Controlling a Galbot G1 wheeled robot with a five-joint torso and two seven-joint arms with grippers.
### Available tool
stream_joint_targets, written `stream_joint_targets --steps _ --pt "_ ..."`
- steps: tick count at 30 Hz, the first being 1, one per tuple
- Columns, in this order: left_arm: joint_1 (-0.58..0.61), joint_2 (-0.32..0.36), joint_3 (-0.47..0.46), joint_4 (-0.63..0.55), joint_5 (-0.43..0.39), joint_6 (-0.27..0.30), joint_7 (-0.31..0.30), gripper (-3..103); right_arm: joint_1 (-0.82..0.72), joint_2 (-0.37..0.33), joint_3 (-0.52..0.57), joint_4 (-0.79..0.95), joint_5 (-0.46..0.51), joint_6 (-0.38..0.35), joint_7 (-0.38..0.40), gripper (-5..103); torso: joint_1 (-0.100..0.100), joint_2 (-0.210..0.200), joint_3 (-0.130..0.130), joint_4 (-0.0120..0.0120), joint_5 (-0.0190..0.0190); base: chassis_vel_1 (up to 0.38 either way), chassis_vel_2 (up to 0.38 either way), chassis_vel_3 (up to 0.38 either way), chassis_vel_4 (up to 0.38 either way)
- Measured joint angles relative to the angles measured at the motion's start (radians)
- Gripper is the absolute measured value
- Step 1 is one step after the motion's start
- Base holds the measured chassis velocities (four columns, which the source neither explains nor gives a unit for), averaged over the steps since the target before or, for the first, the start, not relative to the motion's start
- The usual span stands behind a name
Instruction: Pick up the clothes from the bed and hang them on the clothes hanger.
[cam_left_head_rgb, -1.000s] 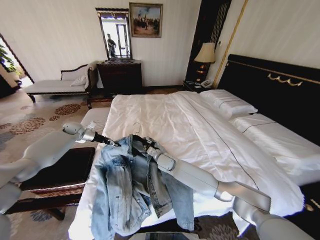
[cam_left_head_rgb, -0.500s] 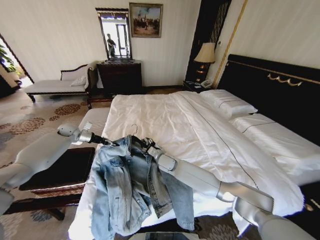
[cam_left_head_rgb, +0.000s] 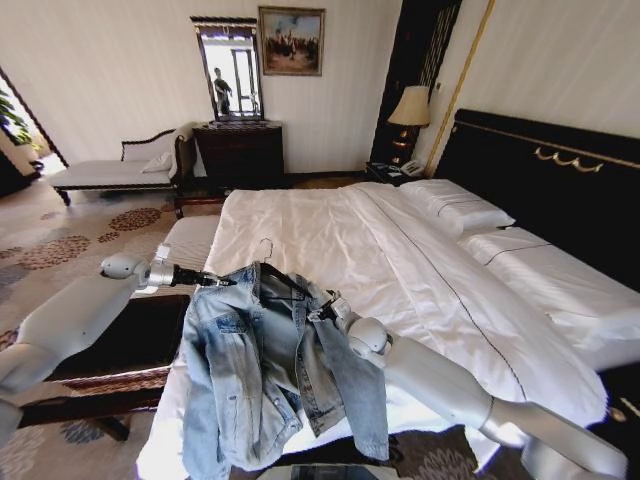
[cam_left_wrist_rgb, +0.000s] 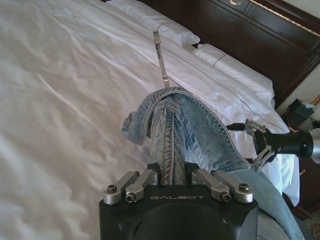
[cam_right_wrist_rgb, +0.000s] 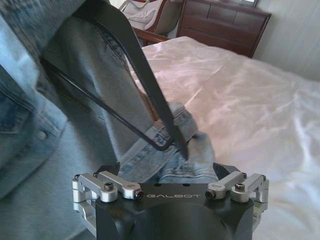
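Lower centre of frame, the jacket (cam_left_head_rgb: 262, 375) hangs half-dressed on the hanger (cam_left_head_rgb: 283, 277) (left tool (cam_left_head_rgb: 224, 283) clamped on denim, right tool (cam_left_head_rgb: 325, 308) spread), its lower part still on the bed (cam_left_head_rgb: 400, 260).

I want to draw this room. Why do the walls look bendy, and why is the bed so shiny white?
Head view: a wide lens curves the walls and the bed. Left wrist view: bright light washes out the sheet near the jacket. Right wrist view: the hanger sits very close and looks soft; the sheet glares pinkish.
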Motion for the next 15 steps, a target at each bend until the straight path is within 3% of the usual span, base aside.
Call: stream_joint_targets --steps 5,6,7,11,15 --pt "0.013 -0.003 -0.017 -0.009 -0.012 0.001 -0.006 23 -0.004 -0.002 0.008 0.009 0.130 -0.003 -0.006 100 0.000 0.000 0.000 -0.0003 -0.0001 0.000 0.000 0.000 0.000" --pt "0.023 -0.005 -0.029 -0.015 -0.018 0.003 -0.007 23 -0.004 0.014 0.014 -0.007 0.213 -0.015 0.003 100 0.000 0.000 0.000 0.0000 -0.0001 0.000 0.000 0.000 0.000" --pt "0.023 -0.005 -0.029 -0.015 -0.018 0.003 -0.007 23 -0.004 0.014 0.014 -0.007 0.213 -0.015 0.003 100 0.000 0.000 0.000 0.0000 -0.0001 0.000 0.000 0.000 0.000" --pt "0.044 -0.005 -0.052 -0.034 -0.030 0.006 -0.013 23 -0.011 0.043 0.033 -0.027 0.373 -0.065 0.029 103 0.000 0.000 0.000 0.0001 -0.0003 0.000 0.000 0.000 0.000" --pt "0.049 0.001 -0.057 -0.047 -0.043 0.009 -0.017 23 -0.012 0.072 0.048 -0.059 0.436 -0.083 0.044 100 0.000 0.000 0.000 -0.0001 -0.0001 0.000 0.000 0.000 0.000"
